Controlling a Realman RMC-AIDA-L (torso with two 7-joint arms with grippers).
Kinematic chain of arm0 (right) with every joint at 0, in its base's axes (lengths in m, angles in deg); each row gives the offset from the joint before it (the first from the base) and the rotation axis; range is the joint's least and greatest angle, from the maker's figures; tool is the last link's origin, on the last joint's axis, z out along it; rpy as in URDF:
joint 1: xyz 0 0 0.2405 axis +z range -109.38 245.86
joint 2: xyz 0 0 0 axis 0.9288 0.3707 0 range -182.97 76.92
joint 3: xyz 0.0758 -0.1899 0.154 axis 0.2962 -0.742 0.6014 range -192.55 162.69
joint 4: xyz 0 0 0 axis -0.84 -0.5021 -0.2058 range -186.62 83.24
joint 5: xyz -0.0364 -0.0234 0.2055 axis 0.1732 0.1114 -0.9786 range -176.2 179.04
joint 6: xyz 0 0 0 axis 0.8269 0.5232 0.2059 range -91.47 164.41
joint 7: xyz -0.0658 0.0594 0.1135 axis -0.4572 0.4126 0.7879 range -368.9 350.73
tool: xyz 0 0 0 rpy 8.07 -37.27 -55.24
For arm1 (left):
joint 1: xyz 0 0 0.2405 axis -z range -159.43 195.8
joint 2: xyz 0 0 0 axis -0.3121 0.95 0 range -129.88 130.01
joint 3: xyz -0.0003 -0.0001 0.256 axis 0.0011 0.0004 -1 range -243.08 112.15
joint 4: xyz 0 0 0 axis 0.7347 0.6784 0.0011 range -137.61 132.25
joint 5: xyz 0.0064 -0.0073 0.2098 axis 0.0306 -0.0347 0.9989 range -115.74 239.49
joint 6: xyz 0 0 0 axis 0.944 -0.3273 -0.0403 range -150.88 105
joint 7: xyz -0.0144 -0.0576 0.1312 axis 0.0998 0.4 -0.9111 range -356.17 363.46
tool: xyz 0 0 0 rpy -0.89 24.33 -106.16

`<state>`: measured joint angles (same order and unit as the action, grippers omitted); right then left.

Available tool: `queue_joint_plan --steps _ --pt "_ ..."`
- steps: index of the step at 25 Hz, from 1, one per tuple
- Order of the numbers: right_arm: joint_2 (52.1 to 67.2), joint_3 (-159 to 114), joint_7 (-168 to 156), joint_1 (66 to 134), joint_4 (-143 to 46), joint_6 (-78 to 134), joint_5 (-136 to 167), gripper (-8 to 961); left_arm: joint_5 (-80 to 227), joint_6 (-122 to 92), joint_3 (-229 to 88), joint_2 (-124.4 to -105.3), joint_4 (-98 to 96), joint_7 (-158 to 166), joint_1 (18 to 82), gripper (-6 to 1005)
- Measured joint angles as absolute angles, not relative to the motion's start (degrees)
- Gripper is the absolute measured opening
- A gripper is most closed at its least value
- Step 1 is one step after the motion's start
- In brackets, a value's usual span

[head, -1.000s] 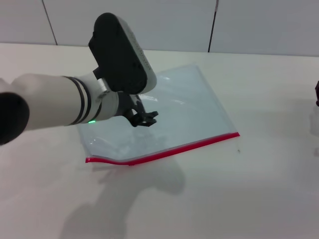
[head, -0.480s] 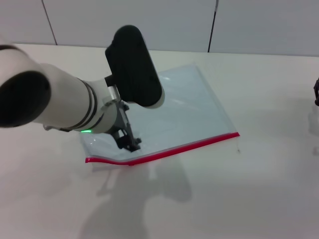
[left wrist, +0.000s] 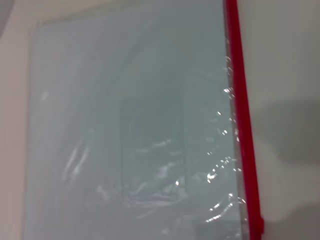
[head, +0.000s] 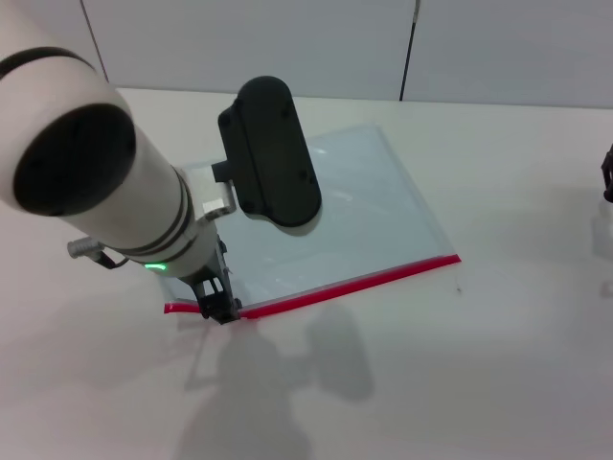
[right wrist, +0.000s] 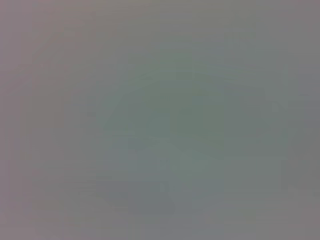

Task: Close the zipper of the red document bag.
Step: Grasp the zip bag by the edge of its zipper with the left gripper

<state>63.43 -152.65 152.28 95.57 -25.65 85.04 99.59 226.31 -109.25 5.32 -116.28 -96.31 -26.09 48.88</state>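
Red document bag [head: 326, 225]: lying flat on the white table [head: 498, 364], red zipper [head: 354, 284] running along the near edge. Left gripper [head: 218, 309]: reaching down onto the zipper's left end, touching it; open or closed, cannot tell. Right gripper [head: 607, 177]: parking at the far right table edge, well apart from the bag.
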Motion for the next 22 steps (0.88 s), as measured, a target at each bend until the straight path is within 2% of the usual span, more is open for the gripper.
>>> queue_joint_plan --steps 22 --pt "63.43 -152.7 152.3 95.6 -26.0 84.8 99.6 511 226.5 -112.9 0.2 -116.03 -85.4 -22.6 55.6 705"
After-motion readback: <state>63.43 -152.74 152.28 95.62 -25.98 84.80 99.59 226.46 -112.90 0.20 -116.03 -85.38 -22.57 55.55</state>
